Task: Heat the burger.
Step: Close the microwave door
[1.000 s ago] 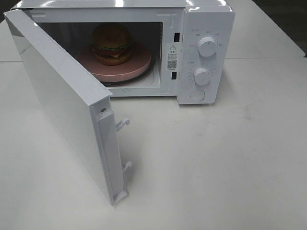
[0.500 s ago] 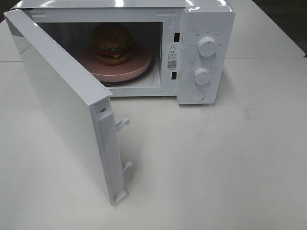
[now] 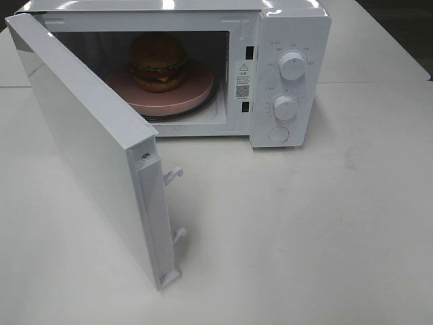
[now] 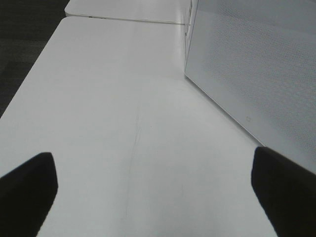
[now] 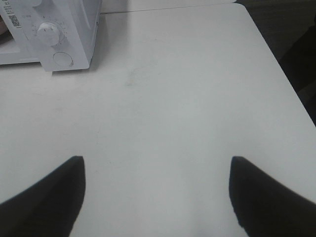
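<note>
The burger (image 3: 159, 62), with its brown bun, lettuce and tomato, sits on a round pink plate (image 3: 193, 93) inside the white microwave (image 3: 291, 40). The microwave door (image 3: 88, 149) stands wide open, swung out toward the front left. Neither arm shows in the high view. In the left wrist view my left gripper (image 4: 153, 190) is open over bare table, with the door's outer face (image 4: 247, 64) beside it. In the right wrist view my right gripper (image 5: 157, 190) is open and empty above the table, the microwave's control panel (image 5: 49, 34) far ahead of it.
Two round knobs (image 3: 291, 66) and a round button (image 3: 278, 133) sit on the microwave's right panel. Two white latch hooks (image 3: 173, 175) stick out of the door's free edge. The white table (image 3: 325, 230) ends in dark floor (image 5: 296, 49) on the right.
</note>
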You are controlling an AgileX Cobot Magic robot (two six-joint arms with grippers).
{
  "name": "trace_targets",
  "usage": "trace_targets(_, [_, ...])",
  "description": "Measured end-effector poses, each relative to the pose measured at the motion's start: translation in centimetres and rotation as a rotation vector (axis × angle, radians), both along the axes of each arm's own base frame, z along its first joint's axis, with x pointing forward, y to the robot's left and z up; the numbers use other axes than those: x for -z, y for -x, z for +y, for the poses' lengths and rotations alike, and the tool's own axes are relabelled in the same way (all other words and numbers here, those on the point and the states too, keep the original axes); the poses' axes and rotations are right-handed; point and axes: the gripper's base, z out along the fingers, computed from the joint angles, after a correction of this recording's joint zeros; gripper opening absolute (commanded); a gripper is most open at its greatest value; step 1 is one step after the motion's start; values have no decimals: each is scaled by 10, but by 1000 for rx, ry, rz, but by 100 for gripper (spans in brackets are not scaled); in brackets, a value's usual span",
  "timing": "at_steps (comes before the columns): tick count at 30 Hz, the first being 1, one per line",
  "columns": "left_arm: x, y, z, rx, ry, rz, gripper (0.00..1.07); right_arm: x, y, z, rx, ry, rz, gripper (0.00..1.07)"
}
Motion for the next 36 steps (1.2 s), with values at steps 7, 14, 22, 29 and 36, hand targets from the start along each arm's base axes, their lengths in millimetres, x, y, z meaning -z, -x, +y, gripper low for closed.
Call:
trace_targets(7, [0,0,0,0,0,0,100,0,0,0,0,0,0,76])
trace_targets(14, [-7,0,0,1,0,-34,95,0,0,0,0,0,0,76])
trace_targets(22, [-23,-29,-1,5,-2,-56,57,0,0,0,0,0,0,76])
trace_targets(29, [-25,-59,-1,7,-4,3,0,0,0,0,0,0,0,76])
trace_targets(36, [-20,-83,-1,11,-3,0,0,0,0,0,0,0,0,76])
